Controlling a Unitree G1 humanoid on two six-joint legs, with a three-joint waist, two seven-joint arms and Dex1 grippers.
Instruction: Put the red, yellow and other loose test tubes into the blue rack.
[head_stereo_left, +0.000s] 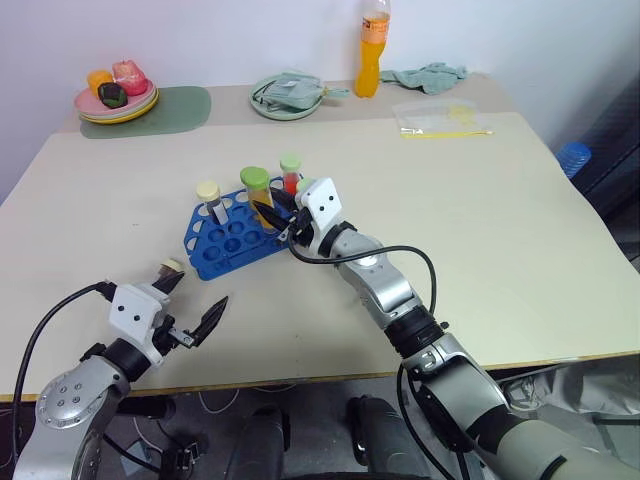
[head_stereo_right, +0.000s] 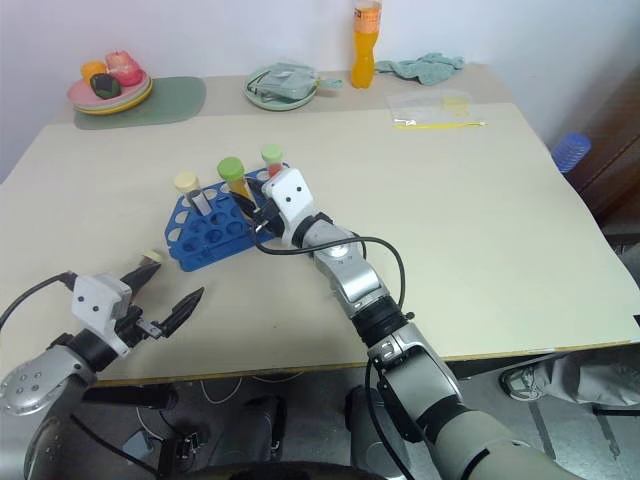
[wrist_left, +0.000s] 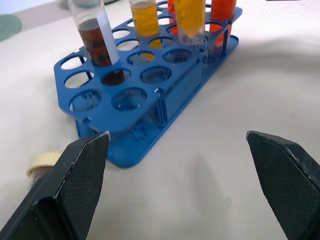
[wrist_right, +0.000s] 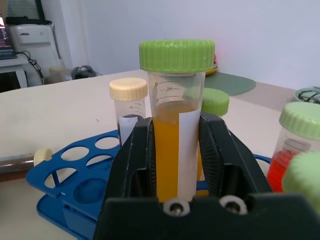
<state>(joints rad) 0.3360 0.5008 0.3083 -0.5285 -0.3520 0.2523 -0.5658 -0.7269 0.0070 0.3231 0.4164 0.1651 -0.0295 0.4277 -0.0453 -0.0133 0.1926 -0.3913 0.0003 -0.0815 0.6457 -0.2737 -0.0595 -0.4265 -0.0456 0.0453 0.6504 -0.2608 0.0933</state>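
The right gripper's black fingers clamp a green-capped tube of yellow liquid upright over the blue plastic rack on the beige desk. The left gripper's fingers are spread wide, empty, near the rack's end.

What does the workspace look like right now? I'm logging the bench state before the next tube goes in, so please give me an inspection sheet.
Surface: beige table, no spills seen.
Job's things: blue rack holds a cream-capped dark tube and green-capped yellow and red tubes; a loose cream-capped tube lies by the left gripper.
Clutter: plate of fruit on a green mat, plate with cloth, orange bottle, teal rag, clear bag.
Grippers: left gripper open and not holding anything; right gripper shut on a yellow tube over the rack.
Cables: black cable looped along the right arm.
Surroundings: white wall, blue object beyond the table's right edge.
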